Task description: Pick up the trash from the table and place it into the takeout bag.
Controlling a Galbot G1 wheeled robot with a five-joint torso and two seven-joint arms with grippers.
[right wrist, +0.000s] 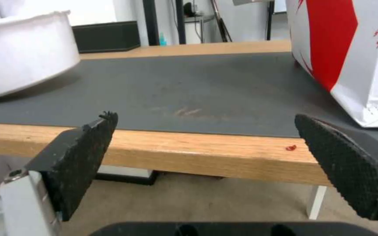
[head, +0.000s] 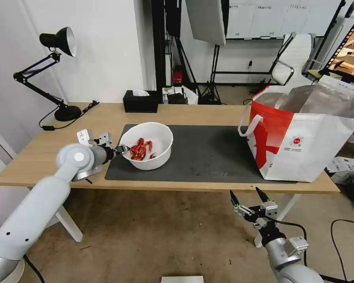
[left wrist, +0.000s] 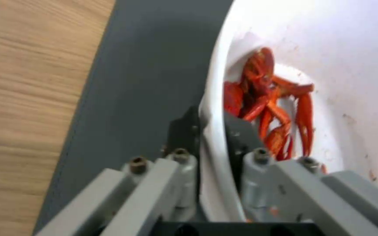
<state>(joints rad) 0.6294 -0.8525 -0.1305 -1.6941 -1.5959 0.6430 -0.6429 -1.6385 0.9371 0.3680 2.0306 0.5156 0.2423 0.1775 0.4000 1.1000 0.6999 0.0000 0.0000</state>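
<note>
While left hand (left wrist: 208,131) pinches rim of white bowl (head: 147,145) on bench mat, far from takeout bag (head: 303,133): grab step. Next: lift level, carry over bag. Right hand (head: 248,197) spread, below bench edge near bag.

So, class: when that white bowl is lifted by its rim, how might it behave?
The bowl, pinched at one edge by the left gripper, will probably tilt. Its thin wall looks light and may flex. The loose red scraps could slide.
</note>
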